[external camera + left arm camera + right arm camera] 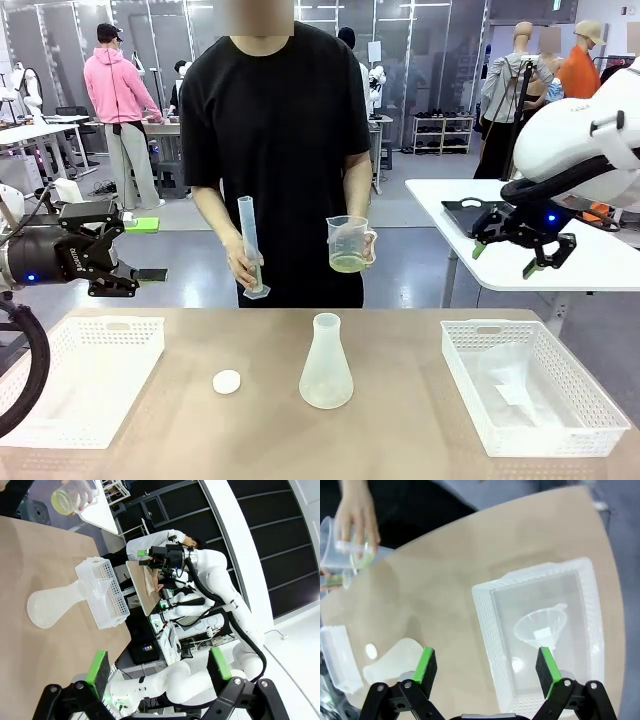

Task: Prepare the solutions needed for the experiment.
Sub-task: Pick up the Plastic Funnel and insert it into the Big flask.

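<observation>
From the front, two baskets [110, 322] [500, 326], one flask [326, 365] and one cap [227, 381] sit on the worktop [400, 430], left hand [145, 250] and right hand [507, 258] both wide and empty, the solutions [347, 264] a shallow pale yellow-green layer in the person's raised beaker [345, 232]; left wrist view, beaker cut off at the top edge; right wrist view, beaker blurred, one funnel [542, 627] in a basket.

We spot white lettering on the black body of the left gripper [145, 250] in the front view, prob. a brand, too small to read. The beaker [348, 243] the person holds has faint grad. marks; we can't read any nos.
</observation>
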{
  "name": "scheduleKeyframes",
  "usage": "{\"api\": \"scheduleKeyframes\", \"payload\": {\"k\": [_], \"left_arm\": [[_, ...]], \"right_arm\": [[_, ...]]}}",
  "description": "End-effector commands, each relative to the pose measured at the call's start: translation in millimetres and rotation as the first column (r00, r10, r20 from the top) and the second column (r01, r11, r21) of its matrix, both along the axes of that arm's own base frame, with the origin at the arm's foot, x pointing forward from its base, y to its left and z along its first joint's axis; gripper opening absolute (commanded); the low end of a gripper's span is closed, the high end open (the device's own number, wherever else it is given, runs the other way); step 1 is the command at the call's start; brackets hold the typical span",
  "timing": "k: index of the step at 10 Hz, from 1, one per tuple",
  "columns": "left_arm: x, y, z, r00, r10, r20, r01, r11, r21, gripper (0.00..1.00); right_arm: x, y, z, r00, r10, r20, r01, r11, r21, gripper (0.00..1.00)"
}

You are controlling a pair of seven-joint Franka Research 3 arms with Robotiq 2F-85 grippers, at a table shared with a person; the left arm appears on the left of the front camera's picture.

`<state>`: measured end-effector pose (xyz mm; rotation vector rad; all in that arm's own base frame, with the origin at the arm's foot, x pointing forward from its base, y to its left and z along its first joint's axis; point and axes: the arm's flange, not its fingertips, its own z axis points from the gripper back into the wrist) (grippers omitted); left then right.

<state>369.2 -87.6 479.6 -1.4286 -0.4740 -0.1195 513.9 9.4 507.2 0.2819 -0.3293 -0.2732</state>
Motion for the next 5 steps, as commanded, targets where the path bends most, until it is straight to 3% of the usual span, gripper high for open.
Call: {"api": "scheduleKeyframes", "payload": {"k": [1, 2, 3, 5], "left_arm": [[-1, -2, 2, 1.000, -0.003, -0.004, 0.003, 1.000, -0.004, 1.00], [-1, -2, 2, 1.000, -0.003, -0.004, 0.003, 1.000, -0.004, 1.00], [-1, -2, 2, 1.000, -0.003, -0.004, 0.003, 1.000, -0.004, 1.00], [-1, -2, 2, 1.000, -0.003, -0.004, 0.003, 1.000, -0.004, 1.00]], "right_arm": [[13, -5, -16, 0.967, 0.245, 0.063, -0.242, 0.969, -0.048, 1.00], [16, -4, -22, 0.946, 0.310, 0.090, -0.306, 0.950, -0.057, 1.00], [5, 6, -7, 0.992, 0.129, 0.017, -0.128, 0.991, -0.043, 1.00], [5, 6, -7, 0.992, 0.129, 0.017, -0.128, 0.991, -0.043, 1.00]]}}
